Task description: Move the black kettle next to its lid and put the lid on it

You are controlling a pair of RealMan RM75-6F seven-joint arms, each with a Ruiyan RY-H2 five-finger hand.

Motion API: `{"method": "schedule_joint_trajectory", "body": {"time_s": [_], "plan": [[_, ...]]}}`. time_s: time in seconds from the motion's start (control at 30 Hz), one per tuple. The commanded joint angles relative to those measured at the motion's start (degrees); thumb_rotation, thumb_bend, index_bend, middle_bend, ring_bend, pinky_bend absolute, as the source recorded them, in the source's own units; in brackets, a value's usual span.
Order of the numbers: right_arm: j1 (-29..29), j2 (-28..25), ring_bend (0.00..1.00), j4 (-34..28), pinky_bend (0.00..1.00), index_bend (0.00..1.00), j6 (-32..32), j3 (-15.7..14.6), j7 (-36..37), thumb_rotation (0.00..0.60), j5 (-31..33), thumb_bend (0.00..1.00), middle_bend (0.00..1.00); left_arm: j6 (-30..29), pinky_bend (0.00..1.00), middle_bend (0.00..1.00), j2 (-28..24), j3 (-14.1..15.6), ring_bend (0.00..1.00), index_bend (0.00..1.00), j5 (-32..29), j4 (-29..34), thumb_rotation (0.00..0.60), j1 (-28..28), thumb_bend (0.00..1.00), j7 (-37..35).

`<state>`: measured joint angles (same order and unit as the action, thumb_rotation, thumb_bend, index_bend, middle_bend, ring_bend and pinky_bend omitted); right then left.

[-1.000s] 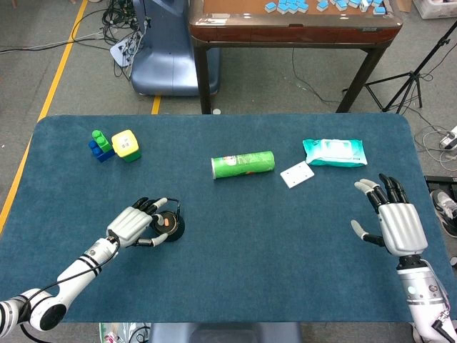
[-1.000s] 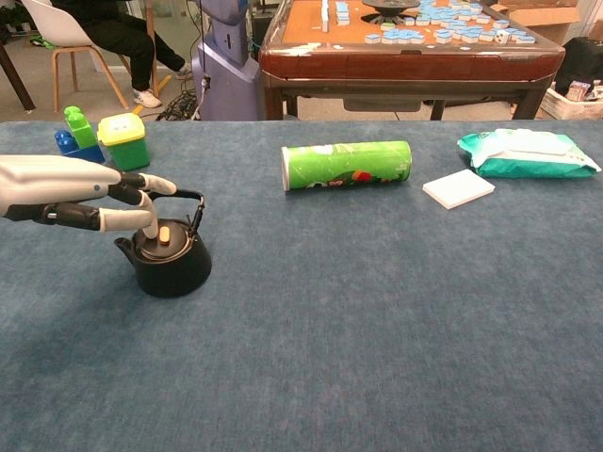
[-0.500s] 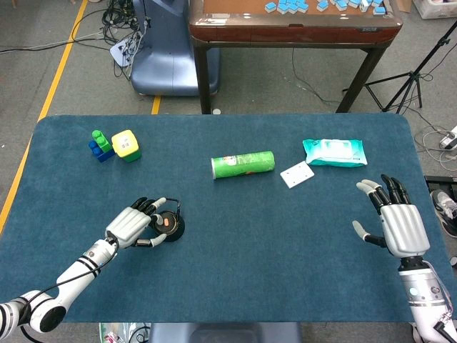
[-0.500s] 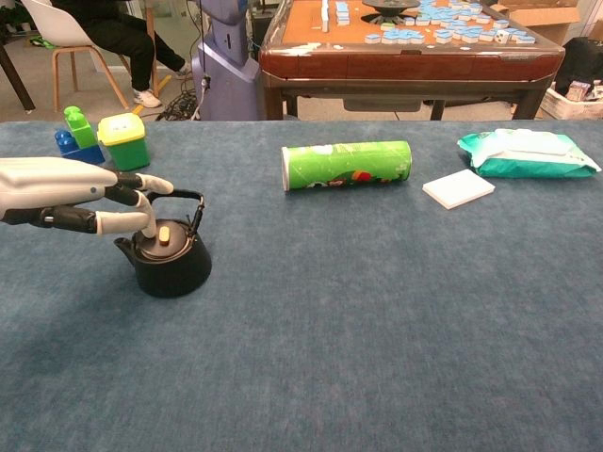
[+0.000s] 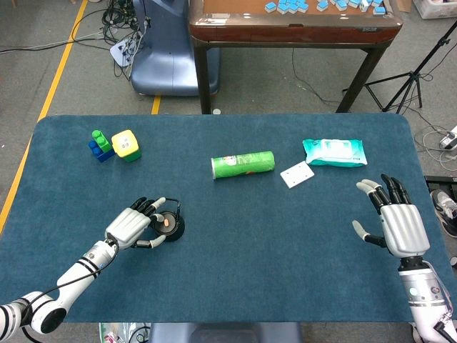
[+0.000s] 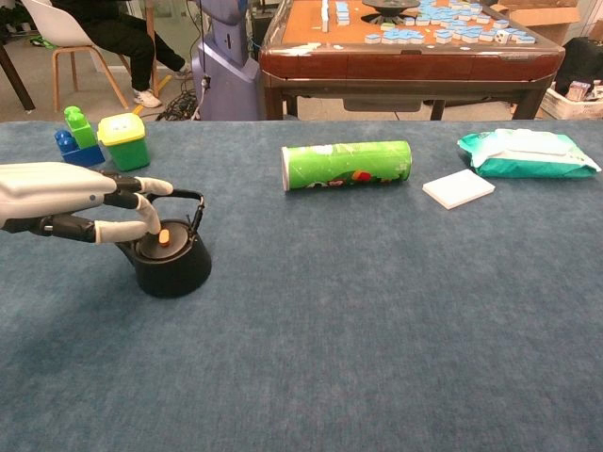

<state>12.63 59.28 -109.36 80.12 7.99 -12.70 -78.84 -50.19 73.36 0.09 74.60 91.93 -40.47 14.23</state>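
Observation:
The black kettle [image 5: 171,226] [image 6: 174,266] stands upright at the table's front left. Its lid [image 6: 162,248], with an orange knob, sits on top, and the handle arches over it. My left hand [image 5: 130,226] [image 6: 58,193] lies just left of the kettle with its fingers spread. The upper fingers reach over the handle, and a bent fingertip lies beside the knob without gripping it. Whether the thumb touches the lid is unclear. My right hand [image 5: 397,223] hovers open at the front right, far from the kettle, and shows only in the head view.
A green can [image 5: 243,163] [image 6: 347,164] lies on its side mid-table. A white card [image 5: 297,174] [image 6: 458,188] and a teal wipes pack [image 5: 334,151] [image 6: 528,153] are to its right. Toy blocks [image 5: 114,145] [image 6: 99,137] stand at the back left.
My left hand has barely moved, a fingertip still beside the lid knob. The kettle and lid have stayed put. The right hand has barely moved.

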Motion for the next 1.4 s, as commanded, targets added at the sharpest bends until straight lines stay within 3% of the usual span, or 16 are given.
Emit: {"method": "schedule_joint_trajectory", "body": {"time_s": [0.03,0.47,0.7,1.0,1.23,1.4], "plan": [[0.0,0.0,0.00,-0.1,0.03,0.20,0.0,0.0,0.1,0.600,0.0,0.29,0.21,0.0,0.00,0.00,0.1,0.0,0.00,0.26,0.1,0.0,0.000,0.1,0.26,0.0],[-0.1,-0.3,0.00,-0.1,0.03,0.20,0.2,0.1,0.1,0.600,0.0,0.29,0.21,-1.9,0.00,0.00,-1.4,-1.3,0.00,0.25,1.9,2.2,0.000,0.5,0.26,-1.1],[0.0,-0.8,0.00,0.3,0.03,0.20,-0.5,0.4,0.5,0.600,1.1,0.29,0.21,-4.6,0.00,0.00,-3.9,-2.1,0.00,0.15,1.7,3.9,0.002,2.1,0.26,-2.7],[0.5,-1.7,0.00,1.8,0.04,0.20,-2.7,-0.1,1.7,0.600,1.4,0.29,0.21,-10.9,0.00,0.00,-8.2,-2.2,0.00,0.10,0.0,4.5,0.132,7.7,0.26,-7.1],[1.2,-3.6,0.00,3.8,0.07,0.20,-6.6,-1.8,3.6,0.600,0.4,0.29,0.21,-19.5,0.00,0.00,-11.4,-1.6,0.00,0.09,-2.3,5.0,0.258,15.5,0.26,-10.3],[1.7,-4.2,0.00,6.1,0.07,0.20,-8.6,-3.4,6.6,0.600,-2.5,0.29,0.21,-24.9,0.00,0.00,-12.3,-0.5,0.00,0.09,-2.3,5.3,0.295,20.6,0.26,-10.9]]}}
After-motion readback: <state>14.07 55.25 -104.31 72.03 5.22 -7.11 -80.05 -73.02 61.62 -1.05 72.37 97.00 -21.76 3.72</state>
